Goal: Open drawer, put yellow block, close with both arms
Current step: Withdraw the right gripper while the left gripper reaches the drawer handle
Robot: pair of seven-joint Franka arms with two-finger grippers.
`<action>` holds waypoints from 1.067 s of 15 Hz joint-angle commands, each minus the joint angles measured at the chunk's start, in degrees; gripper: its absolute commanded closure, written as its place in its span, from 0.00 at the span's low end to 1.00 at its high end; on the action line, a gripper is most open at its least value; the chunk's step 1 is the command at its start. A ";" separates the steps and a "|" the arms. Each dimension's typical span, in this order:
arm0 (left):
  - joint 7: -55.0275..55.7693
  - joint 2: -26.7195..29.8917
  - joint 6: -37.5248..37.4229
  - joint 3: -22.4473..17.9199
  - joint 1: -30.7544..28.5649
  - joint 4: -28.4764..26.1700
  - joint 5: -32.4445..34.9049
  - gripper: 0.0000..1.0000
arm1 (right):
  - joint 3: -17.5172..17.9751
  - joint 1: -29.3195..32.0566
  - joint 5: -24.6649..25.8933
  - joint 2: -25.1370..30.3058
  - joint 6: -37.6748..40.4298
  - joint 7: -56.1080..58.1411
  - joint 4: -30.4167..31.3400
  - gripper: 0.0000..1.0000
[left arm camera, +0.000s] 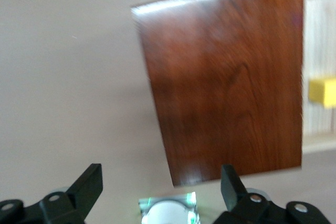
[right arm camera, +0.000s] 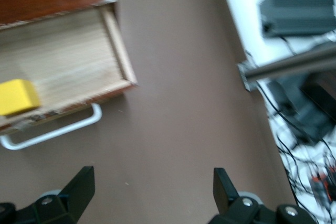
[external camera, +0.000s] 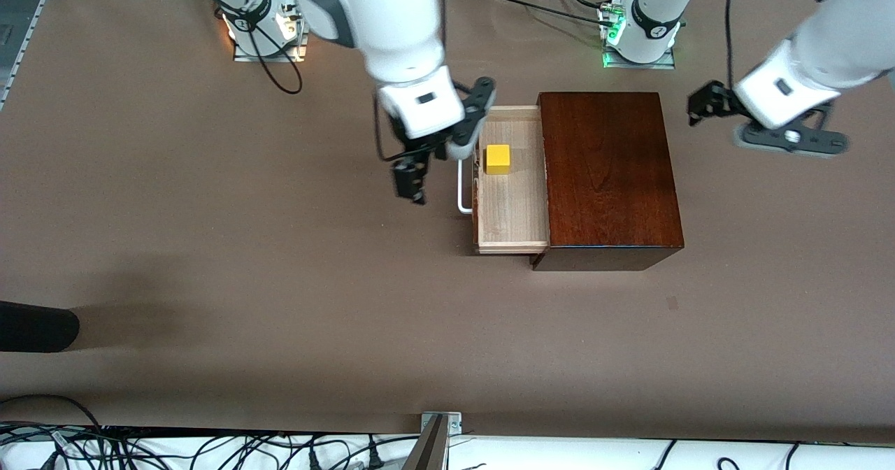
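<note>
The dark reddish-brown box (external camera: 608, 176) has its drawer (external camera: 510, 211) pulled out toward the right arm's end, with the pale wood inside showing. The yellow block (external camera: 498, 159) lies in the drawer. The white handle (external camera: 463, 190) is on the drawer's front. My right gripper (external camera: 411, 180) is open and empty, over the table just beside the handle. The right wrist view shows the block (right arm camera: 18, 97), the drawer (right arm camera: 68, 56), the handle (right arm camera: 52, 132) and that gripper (right arm camera: 152, 187). My left gripper (external camera: 706, 103) is open and empty, over the table beside the box toward the left arm's end. The left wrist view shows the box (left arm camera: 226, 87), the block (left arm camera: 323, 92) and that gripper (left arm camera: 160, 187).
A dark rounded object (external camera: 35, 326) pokes in at the table's edge at the right arm's end. A metal post (external camera: 433, 442) and cables sit along the table edge nearest the front camera. The left arm's green-lit base (left arm camera: 168, 211) shows in the left wrist view.
</note>
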State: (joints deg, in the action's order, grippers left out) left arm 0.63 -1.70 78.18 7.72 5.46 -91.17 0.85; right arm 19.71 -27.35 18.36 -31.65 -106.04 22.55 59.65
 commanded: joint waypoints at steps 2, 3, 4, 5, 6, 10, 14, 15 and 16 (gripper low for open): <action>-6.60 -0.76 -3.30 6.85 -0.01 1.00 -2.85 0.00 | -0.89 8.35 -6.58 5.36 2.41 -0.05 1.78 0.00; -7.74 -1.90 -2.95 7.91 -0.01 1.52 -4.87 0.00 | -2.12 9.41 -6.93 6.50 3.03 -0.31 2.31 0.00; -8.54 -3.82 -2.69 8.79 0.25 2.74 -6.37 0.00 | -2.91 10.82 -9.29 8.00 3.81 -0.58 3.44 0.00; -9.15 -5.84 -2.60 10.54 0.95 4.50 -7.17 0.00 | -3.70 13.09 -12.70 9.92 4.34 -0.75 5.54 0.00; -9.51 -7.95 -1.03 11.60 1.39 5.99 -7.35 0.00 | -4.23 15.64 -16.22 12.82 4.44 -0.67 8.96 0.00; -13.46 -14.37 10.47 14.69 6.22 7.15 -7.00 0.00 | -10.37 18.48 -21.25 21.96 5.22 -3.64 19.25 0.00; -16.63 -20.70 23.13 14.60 14.21 7.06 -4.47 0.00 | -14.95 18.48 -22.67 26.90 10.58 -11.19 23.58 0.00; -16.72 -22.02 25.24 14.60 16.23 7.15 -2.28 0.00 | -15.66 18.48 -22.67 27.52 12.07 -13.39 23.93 0.00; -16.72 -23.08 27.44 14.69 18.77 7.06 1.23 0.00 | -16.01 18.56 -22.67 27.96 13.91 -14.98 24.02 0.00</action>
State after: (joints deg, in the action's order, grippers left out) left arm -14.33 -21.72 103.22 22.57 20.28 -86.74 -2.82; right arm 4.61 -8.94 -3.02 -6.87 -94.23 11.76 80.19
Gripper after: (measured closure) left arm 0.000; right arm 0.000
